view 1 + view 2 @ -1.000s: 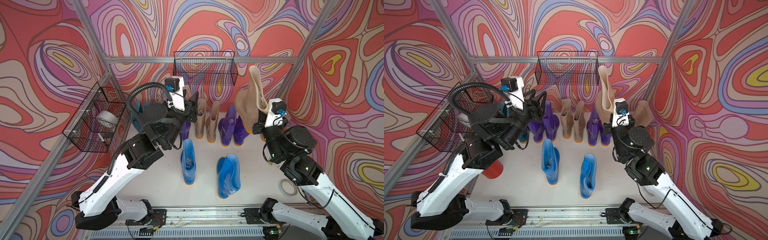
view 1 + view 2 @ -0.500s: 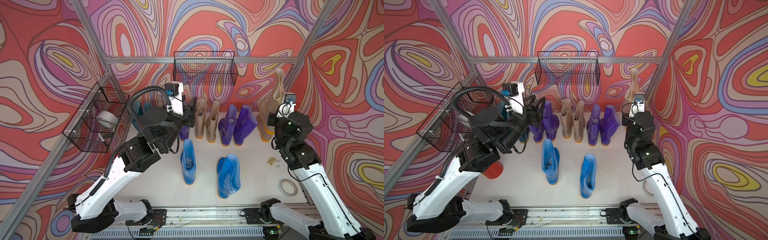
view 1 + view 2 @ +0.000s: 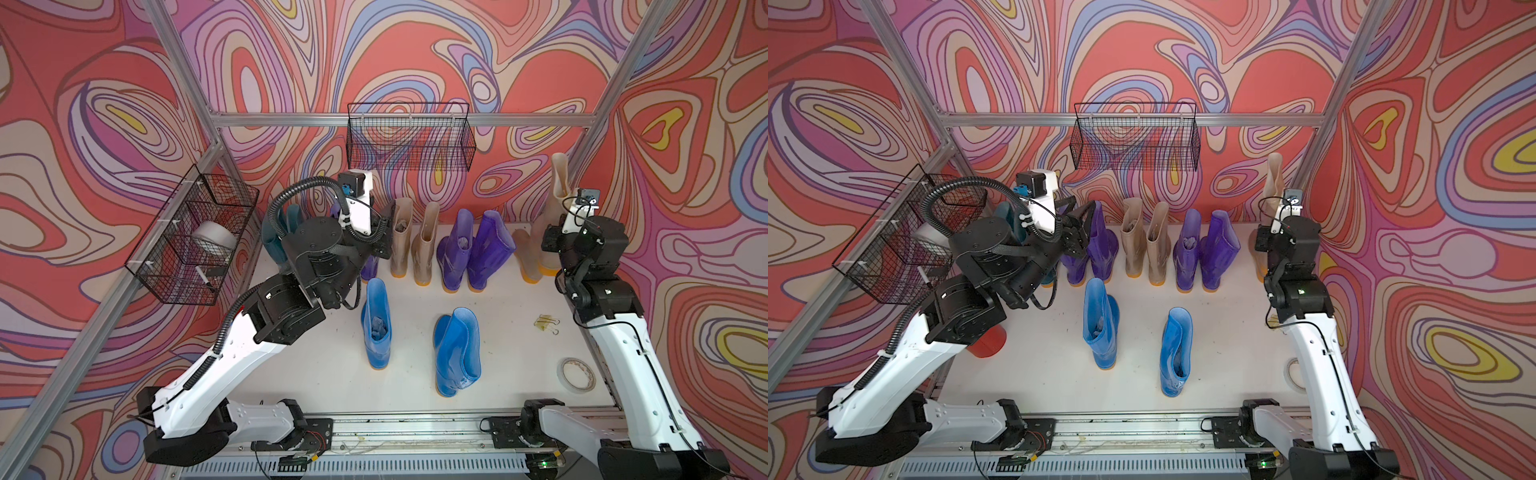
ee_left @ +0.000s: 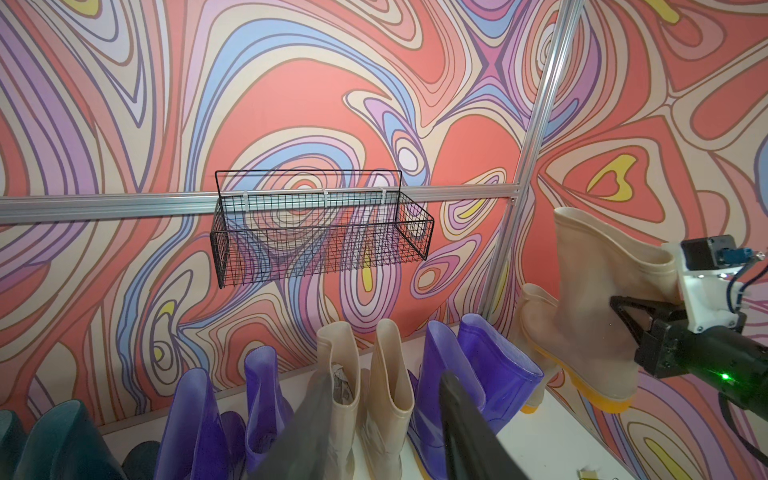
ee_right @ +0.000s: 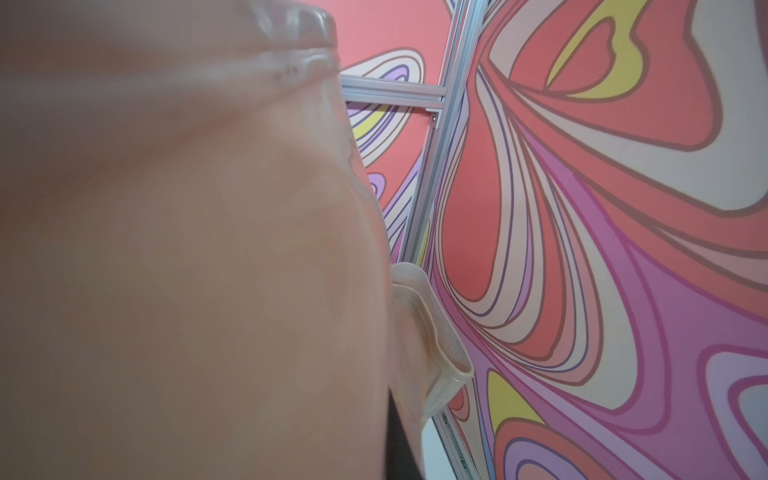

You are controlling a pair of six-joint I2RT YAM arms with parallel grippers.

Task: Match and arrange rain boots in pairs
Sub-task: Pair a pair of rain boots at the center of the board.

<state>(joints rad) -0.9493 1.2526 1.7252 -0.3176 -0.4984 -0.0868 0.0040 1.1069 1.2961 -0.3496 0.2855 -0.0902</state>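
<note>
My right gripper (image 4: 623,309) is shut on the shaft of a beige rain boot (image 3: 558,195), which it holds upright in the back right corner. Its orange sole (image 4: 602,401) hangs well above the table, next to another beige boot (image 3: 524,257). The held boot's shaft fills about the left half of the right wrist view. Along the back stand a dark teal pair (image 3: 282,237), a purple pair (image 3: 1088,245), a beige pair (image 3: 411,245) and another purple pair (image 3: 473,253). Two bright blue boots (image 3: 378,328) (image 3: 457,349) stand apart in front. My left gripper (image 3: 1080,216) hovers open above the left purple pair, holding nothing.
A wire basket (image 3: 409,141) hangs on the back wall. Another basket (image 3: 195,241) on the left wall holds a white roll. A tape roll (image 3: 575,374) and binder clips (image 3: 546,324) lie at the right. A red cup (image 3: 986,343) stands under my left arm.
My right arm has carried the beige boot from above the right purple pair to the back right corner and lowered it beside the other beige boot. The left arm has barely moved.
</note>
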